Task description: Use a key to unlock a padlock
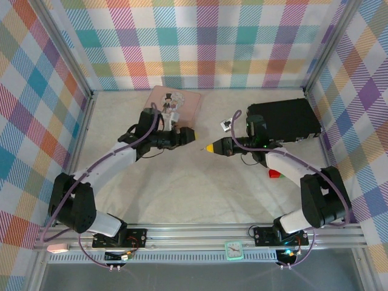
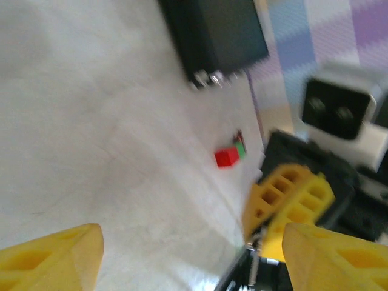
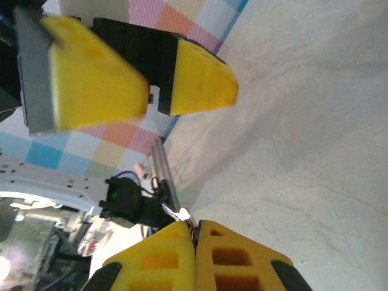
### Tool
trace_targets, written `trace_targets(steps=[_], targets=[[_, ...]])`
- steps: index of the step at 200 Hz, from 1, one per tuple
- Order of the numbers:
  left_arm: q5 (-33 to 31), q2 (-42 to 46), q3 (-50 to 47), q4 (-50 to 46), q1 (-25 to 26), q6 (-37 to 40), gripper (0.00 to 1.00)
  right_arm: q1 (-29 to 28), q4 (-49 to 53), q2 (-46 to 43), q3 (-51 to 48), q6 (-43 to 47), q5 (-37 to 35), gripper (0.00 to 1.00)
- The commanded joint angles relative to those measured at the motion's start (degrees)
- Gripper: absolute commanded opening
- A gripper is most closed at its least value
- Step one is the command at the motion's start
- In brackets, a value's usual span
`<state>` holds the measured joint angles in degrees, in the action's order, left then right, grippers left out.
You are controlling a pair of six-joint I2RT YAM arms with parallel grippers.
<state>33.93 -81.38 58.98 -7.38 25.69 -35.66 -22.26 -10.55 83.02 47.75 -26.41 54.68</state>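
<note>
Right tool (image 1: 210, 147) seen shut, a small silver metal piece (image 3: 182, 213) pinched at its tips. Left tool (image 1: 191, 136) noted wide open and empty, facing it closely over the pale counter (image 1: 182, 194).

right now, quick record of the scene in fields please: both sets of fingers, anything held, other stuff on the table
left fingers: open, nothing between them, pointing at the right fingers
right fingers: shut on a small silver piece at their tips; key or padlock part, cannot tell
fingers apart or touching: apart, tip to tip
pink tin: far side, left of centre
black box: far right
red block: right side, nearer than the black box
</note>
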Motion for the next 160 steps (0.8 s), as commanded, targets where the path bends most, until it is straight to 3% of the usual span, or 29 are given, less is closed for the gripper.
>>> trace_targets(steps=[1,21,56,100,160], targets=[[-8.8,1.7,-4.5,8.7,0.0,-17.2,0.77,-1.3,4.9,-2.1,3.1,6.1,-9.1,0.0],[-11.1,0.8,-7.5,15.6,2.2,-27.7,0.74,-4.2,4.5,-3.4,2.7,12.0,-18.9,0.0],[-14.8,-1.5,-7.4,18.6,6.6,-37.0,0.73,-9.9,0.2,-6.5,0.4,23.7,-34.8,0.0],[-16.1,-4.3,-7.8,26.2,9.4,-44.8,0.69,-15.1,-4.3,-8.2,-2.4,37.9,-46.8,0.0],[-18.9,-2.2,-10.1,27.1,9.9,-48.9,0.59,-18.7,-13.3,-7.6,-6.9,47.0,-55.6,0.0]])
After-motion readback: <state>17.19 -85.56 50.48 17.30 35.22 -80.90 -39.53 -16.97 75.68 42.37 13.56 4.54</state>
